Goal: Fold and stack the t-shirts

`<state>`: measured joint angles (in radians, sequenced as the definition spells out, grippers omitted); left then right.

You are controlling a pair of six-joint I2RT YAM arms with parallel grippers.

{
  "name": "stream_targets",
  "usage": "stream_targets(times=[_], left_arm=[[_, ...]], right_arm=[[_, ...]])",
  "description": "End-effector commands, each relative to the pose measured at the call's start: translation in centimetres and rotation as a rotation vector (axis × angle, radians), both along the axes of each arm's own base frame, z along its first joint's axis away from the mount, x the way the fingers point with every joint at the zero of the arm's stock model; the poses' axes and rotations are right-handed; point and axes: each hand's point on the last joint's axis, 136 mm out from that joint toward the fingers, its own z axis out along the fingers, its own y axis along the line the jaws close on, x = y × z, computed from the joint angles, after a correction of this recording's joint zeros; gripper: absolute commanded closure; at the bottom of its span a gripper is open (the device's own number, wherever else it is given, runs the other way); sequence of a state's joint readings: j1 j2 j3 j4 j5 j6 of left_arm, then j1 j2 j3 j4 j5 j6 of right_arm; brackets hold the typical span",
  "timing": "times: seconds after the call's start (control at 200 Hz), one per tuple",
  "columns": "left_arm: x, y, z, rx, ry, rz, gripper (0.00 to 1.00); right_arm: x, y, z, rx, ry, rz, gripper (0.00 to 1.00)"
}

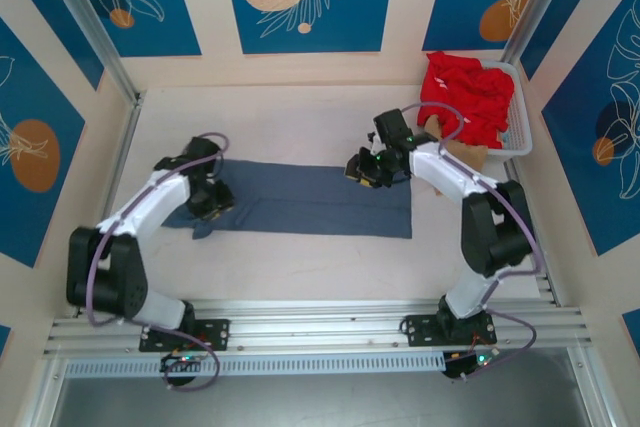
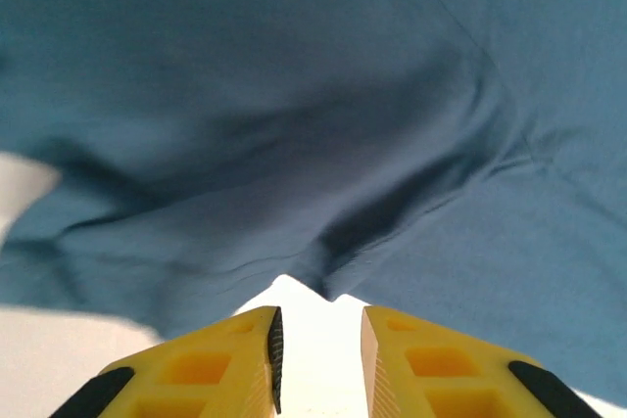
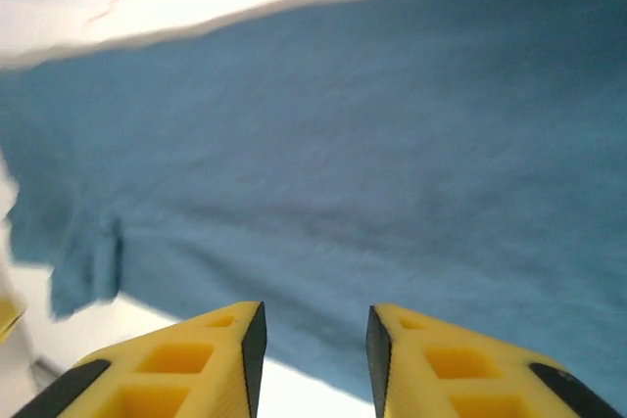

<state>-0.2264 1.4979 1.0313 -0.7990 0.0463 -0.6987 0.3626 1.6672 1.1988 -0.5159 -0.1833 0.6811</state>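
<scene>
Across the middle of the table [image 1: 300, 257], running left to right, lies the blue-grey shirt [image 1: 300, 197]. We judge the main risk to be a lopsided fold. If one end lifts sooner or higher than the other, the long strip could twist or drag and lose its tidy edges.

At the far right the red shirts [image 1: 465, 97] sit heaped in the white basket [image 1: 520, 142], well apart from the work, so we see little danger there.

Our left claw [image 1: 210, 197] hangs over the shirt's left end. Its fingers are a narrow gap apart, with bare table between them and nothing held. A shallow pinch here could catch a single layer and let the rest slide.

Our right claw [image 1: 365, 169] sits over the far edge toward the right end, likewise parted and empty.

The shirt looks soft and matte, folded into a long flat band. It is smooth on the right and rumpled at the left, where the cloth bunches and a seam puckers.
</scene>
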Motion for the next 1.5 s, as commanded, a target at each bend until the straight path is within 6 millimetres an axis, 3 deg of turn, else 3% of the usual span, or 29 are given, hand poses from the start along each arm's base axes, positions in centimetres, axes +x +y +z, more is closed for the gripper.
stream_targets(times=[0.0, 0.205, 0.37, 0.58, 0.67, 0.82, 1.11, 1.425, 1.495], left_arm=[[0.7, -1.5, -1.3, 0.046, 0.016, -0.225, 0.70], [1.6, -2.0, -2.7, 0.108, 0.032, -0.323, 0.63], [1.3, -2.3, -4.0, 0.112, 0.055, -0.357, 0.63], [0.8, -3.0, -5.0, 0.125, 0.094, -0.382, 0.70], [0.9, -3.0, -4.6, 0.144, 0.074, -0.380, 0.77], [1.1, -3.5, -3.4, 0.144, 0.054, -0.371, 1.00], [0.2, -5.8, -1.7, 0.022, 0.105, -0.318, 1.00], [-1.1, -6.7, -3.2, -0.008, 0.205, -0.309, 1.00], [-1.4, -6.5, -3.1, -0.002, 0.215, -0.308, 0.72]], right_arm=[[-1.3, 2.6, 4.0, 0.195, -0.136, 0.129, 0.63], [-3.0, 1.7, 3.8, 0.200, -0.110, 0.096, 0.63], [-2.7, 1.3, 4.0, 0.194, -0.108, 0.078, 0.63], [-2.1, 1.3, 3.9, 0.187, -0.098, 0.068, 0.64], [-1.9, 1.3, 3.7, 0.180, -0.093, 0.064, 0.64], [-1.7, 1.2, 3.6, 0.166, -0.092, 0.056, 0.66], [-1.8, 0.8, 3.3, 0.141, -0.080, 0.053, 0.67], [-2.0, 0.7, 2.5, 0.129, -0.046, 0.054, 0.67], [-2.0, 0.8, 2.3, 0.128, -0.035, 0.056, 0.67]])
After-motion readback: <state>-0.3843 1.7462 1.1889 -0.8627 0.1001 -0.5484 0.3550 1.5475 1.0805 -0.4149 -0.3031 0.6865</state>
